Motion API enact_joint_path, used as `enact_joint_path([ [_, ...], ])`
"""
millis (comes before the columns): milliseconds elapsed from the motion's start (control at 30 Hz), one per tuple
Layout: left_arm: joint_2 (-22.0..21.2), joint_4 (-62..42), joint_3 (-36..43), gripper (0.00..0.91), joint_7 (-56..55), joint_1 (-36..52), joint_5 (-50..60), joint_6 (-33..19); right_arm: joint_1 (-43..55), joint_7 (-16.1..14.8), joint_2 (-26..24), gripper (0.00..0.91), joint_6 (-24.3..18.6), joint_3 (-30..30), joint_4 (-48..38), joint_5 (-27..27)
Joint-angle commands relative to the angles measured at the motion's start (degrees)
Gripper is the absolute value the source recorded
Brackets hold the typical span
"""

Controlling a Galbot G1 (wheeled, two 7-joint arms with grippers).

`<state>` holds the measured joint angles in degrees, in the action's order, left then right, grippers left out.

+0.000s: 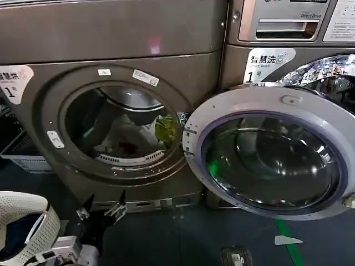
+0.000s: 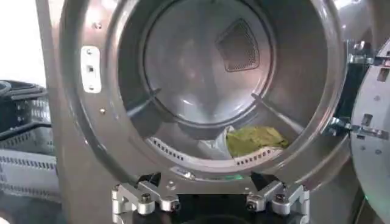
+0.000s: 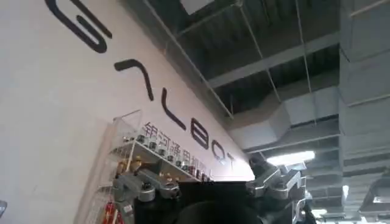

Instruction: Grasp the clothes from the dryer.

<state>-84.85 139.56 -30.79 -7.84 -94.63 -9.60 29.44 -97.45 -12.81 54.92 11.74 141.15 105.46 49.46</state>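
The dryer (image 1: 55, 105) stands straight ahead with its round door (image 1: 272, 152) swung open to the right. Inside the drum lie the clothes: a yellow-green piece (image 1: 165, 128) (image 2: 255, 139) toward the right, and a white piece (image 1: 123, 137) (image 2: 216, 148) with a red patch beside it. My left gripper (image 1: 101, 210) (image 2: 210, 201) hangs open just below and in front of the drum opening, outside it, with nothing between its fingers. In the right wrist view my right gripper (image 3: 210, 185) is open and empty, facing a white wall and ceiling, away from the dryer.
The open door juts out to the right of the drum. A second machine (image 1: 288, 33) stands behind it. A grey crate (image 1: 25, 162) sits on the floor at left, with a white mesh object (image 1: 22, 221) in the near left corner. Green tape (image 1: 291, 246) marks the floor.
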Motion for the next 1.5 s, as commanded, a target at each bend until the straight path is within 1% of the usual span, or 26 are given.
enact_joint_path([
  [33,-0.06,-0.21,-0.06,0.907,0.1,0.22,-0.03,-0.12,-0.05,-0.09,0.14,0.907,-0.07,0.17,0.21,0.05],
  [267,0.36,-0.84,-0.41,0.907,1.12,2.02,-0.72,-0.3,-0.41,-0.06,0.8,0.907,-0.03,0.49,0.83,0.06],
  [367,1.32,-1.54,-0.39,0.907,1.45,4.46,-2.37,-0.05,0.1,0.9,1.0,0.907,0.63,0.76,1.54,-0.1],
  [500,3.76,-5.22,-0.4,0.907,1.69,8.86,-3.71,-0.4,-0.14,1.24,2.88,0.907,1.25,0.94,3.59,-0.22],
  [600,4.9,-8.66,-0.4,0.907,1.78,13.28,-3.98,-1.75,-0.67,1.21,4.37,0.907,1.31,1.12,4.95,-0.18],
  [700,5.6,-11.68,0.48,0.907,1.94,17.38,-3.75,-2.28,-1.25,1.2,4.72,0.907,1.42,1.39,5.36,-0.15],
  [833,5.19,-16.07,1.7,0.907,1.98,23.57,-3.86,-2.42,-1.87,1.08,4.89,0.907,1.62,1.7,5.92,-0.15],
  [1033,4.75,-22.08,1.02,0.907,2.59,30.05,-4.08,-2.83,-2.33,-0.07,4.77,0.907,1.54,2.01,6.04,-0.27],
  [1300,4.87,-29.64,1.77,0.907,2.99,36.72,-4.0,-3.77,-2.42,0.16,4.63,0.907,3.36,1.97,6.16,-1.98],
  [1500,4.55,-37.43,3.62,0.907,2.59,43.42,-3.82,-4.23,-2.78,1.59,4.25,0.907,3.85,2.47,6.05,-3.22],
])
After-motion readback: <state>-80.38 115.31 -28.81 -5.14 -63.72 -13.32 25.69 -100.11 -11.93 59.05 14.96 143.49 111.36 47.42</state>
